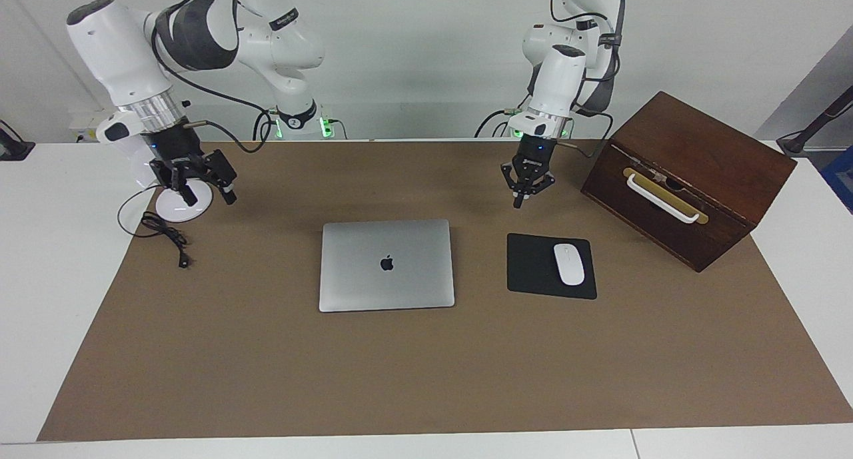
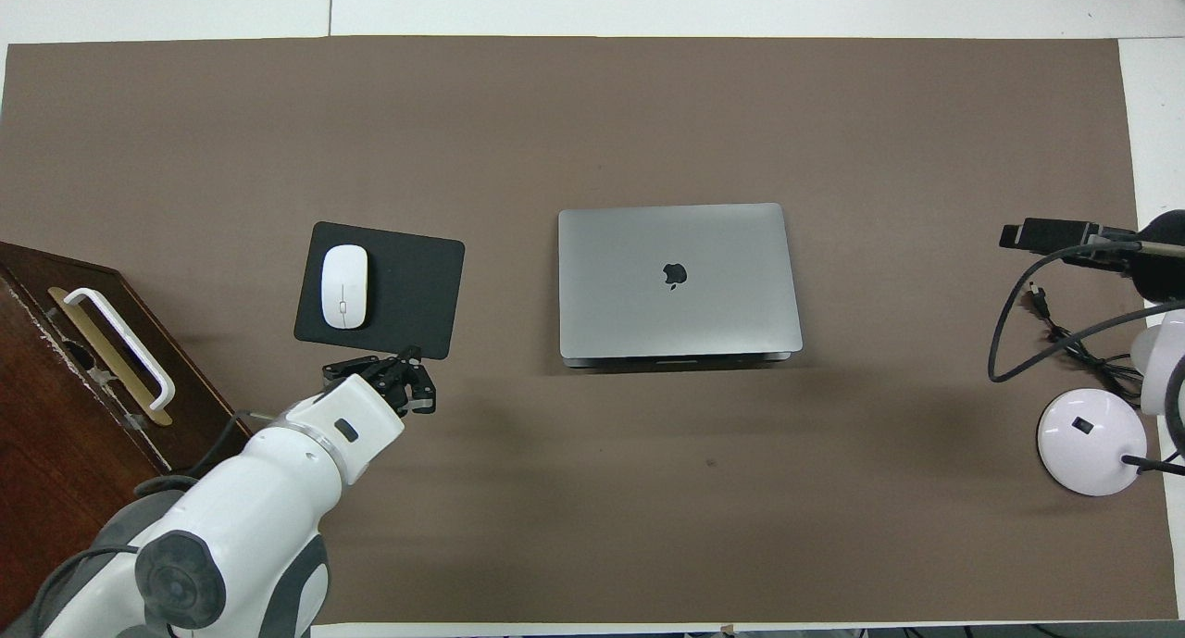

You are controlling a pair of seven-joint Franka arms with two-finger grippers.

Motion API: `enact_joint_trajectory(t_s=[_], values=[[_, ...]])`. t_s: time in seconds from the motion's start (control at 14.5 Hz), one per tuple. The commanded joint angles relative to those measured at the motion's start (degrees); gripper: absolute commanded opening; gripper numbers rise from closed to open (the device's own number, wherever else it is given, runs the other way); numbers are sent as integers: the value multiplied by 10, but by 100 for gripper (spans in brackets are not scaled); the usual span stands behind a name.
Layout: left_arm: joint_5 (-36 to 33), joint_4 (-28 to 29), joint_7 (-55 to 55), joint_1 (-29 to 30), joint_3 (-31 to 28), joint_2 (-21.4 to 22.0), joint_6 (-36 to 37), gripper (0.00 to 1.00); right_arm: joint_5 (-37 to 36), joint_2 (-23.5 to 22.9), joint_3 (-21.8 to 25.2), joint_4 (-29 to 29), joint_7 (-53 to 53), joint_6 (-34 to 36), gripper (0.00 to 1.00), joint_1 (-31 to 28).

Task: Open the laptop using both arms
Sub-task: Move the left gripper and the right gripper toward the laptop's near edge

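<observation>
The laptop [image 1: 386,264] lies shut on the brown mat, apple logo up, in the middle of the table; it also shows in the overhead view [image 2: 679,281]. My left gripper [image 1: 525,198] hangs in the air over the mat, just at the edge of the black mouse pad [image 1: 533,266] that is nearer to the robots, and shows in the overhead view [image 2: 384,374]. My right gripper [image 1: 208,194] is open and empty, in the air over the mat, beyond the white lamp base [image 1: 174,210] at the right arm's end. Neither gripper touches the laptop.
A white mouse [image 1: 568,264] lies on the mouse pad beside the laptop. A dark wooden box [image 1: 706,159] with a white handle stands at the left arm's end. A black cable [image 1: 166,236] lies by the lamp base. The brown mat [image 1: 426,366] covers the table.
</observation>
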State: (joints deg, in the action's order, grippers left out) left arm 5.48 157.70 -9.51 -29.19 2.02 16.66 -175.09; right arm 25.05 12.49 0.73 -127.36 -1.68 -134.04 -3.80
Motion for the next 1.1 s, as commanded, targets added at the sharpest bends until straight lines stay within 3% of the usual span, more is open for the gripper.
enact_joint_trajectory(t_s=[0.0,0.28,0.55,0.83,1.03], values=[[8,16,-7,-39,-8,-33,-73,0,97,36,-1,-70,11,-82,100,47],[8,16,-17,-79,-8,-95,-163,0,112,32,-4,-104,143,-182,100,120],[9,14,-17,-108,-8,-152,-253,0,216,26,-4,-154,161,-265,100,176],[23,1,-17,-133,-11,-172,-256,0,238,23,-4,-225,135,-383,100,236],[22,-40,-17,-142,-10,-208,-256,0,256,10,-4,-259,135,-465,100,283]])
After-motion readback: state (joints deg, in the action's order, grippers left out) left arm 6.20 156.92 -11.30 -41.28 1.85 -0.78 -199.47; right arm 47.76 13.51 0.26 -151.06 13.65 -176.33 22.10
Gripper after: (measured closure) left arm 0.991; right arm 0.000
